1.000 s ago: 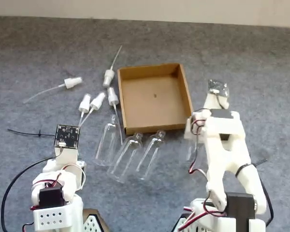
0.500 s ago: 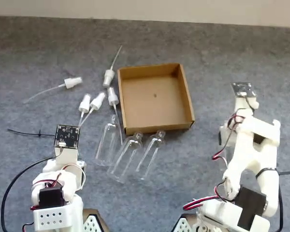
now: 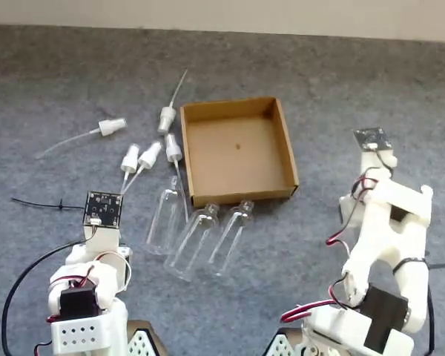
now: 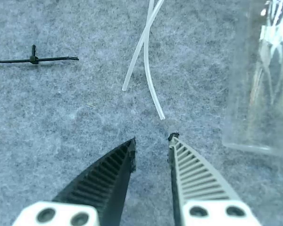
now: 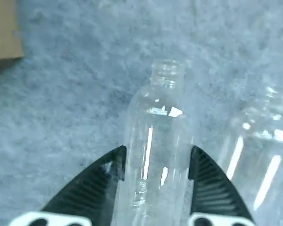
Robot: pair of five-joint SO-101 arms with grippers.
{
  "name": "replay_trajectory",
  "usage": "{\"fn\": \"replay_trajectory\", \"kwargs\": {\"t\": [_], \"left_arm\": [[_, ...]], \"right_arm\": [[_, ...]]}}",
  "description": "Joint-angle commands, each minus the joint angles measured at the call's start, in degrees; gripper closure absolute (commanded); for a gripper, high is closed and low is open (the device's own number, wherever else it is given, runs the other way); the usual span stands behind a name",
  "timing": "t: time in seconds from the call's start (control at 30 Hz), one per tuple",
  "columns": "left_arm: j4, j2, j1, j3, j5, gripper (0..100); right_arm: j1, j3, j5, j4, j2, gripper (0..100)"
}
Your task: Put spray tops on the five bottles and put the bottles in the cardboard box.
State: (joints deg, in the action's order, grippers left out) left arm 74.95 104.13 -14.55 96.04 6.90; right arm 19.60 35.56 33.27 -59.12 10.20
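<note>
Nearest you, your left gripper (image 4: 152, 139) hangs just over the grey felt (image 3: 59, 74). It is released and empty, its jaws a little apart. The base of one of the three bottles (image 3: 193, 236) lies just to its right and a cable tie (image 4: 33, 60) lies to its left, with dip tubes between.

Your right gripper (image 5: 158, 150) is part open over a bottle (image 5: 160, 117). The jaws stand on either side of the body and the uncapped neck points away. I judge that a grip here leaves the mouth free for a top. A second bottle (image 5: 262, 141) lies just beside it, so mind that one when you lift.

Farther out, the cardboard box (image 3: 241, 197) sits open, left of the right arm. The three bottles' necks point at its near wall. The spray tops (image 3: 150, 154) lie scattered left of the box, with dip tubes (image 4: 146, 56) trailing toward the left gripper.
</note>
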Motion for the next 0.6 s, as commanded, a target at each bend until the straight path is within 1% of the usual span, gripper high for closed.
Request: {"fn": "replay_trajectory", "kwargs": {"t": [0.0, 0.03, 0.1, 0.17, 0.27, 0.43, 0.57], "left_arm": [[0.6, 0.7, -0.5, 1.1, -0.4, 88], [0.6, 0.7, -0.5, 1.1, -0.4, 88], [0.6, 0.7, -0.5, 1.1, -0.4, 88], [0.6, 0.7, -0.5, 1.1, -0.4, 88], [0.6, 0.7, -0.5, 1.1, -0.4, 88], [0.6, 0.7, -0.5, 1.1, -0.4, 88], [0.6, 0.7, -0.5, 1.1, -0.4, 88]], "right_arm": [[-8.5, 1.3, 0.2, -3.6, 0.7, 83.2], [-10.4, 1.8, -0.2, -5.6, 0.8, 83.2], [-13.9, 2.4, -4.1, -7.9, 0.8, 83.3], [-17.4, 2.4, -8.4, -9.0, 0.8, 83.3], [-22.7, 2.3, -13.0, -9.5, 0.8, 83.3], [-31.3, 2.4, -17.0, -11.6, 0.8, 83.3], [-35.8, 2.4, -20.6, -11.3, 0.8, 83.3]]}}
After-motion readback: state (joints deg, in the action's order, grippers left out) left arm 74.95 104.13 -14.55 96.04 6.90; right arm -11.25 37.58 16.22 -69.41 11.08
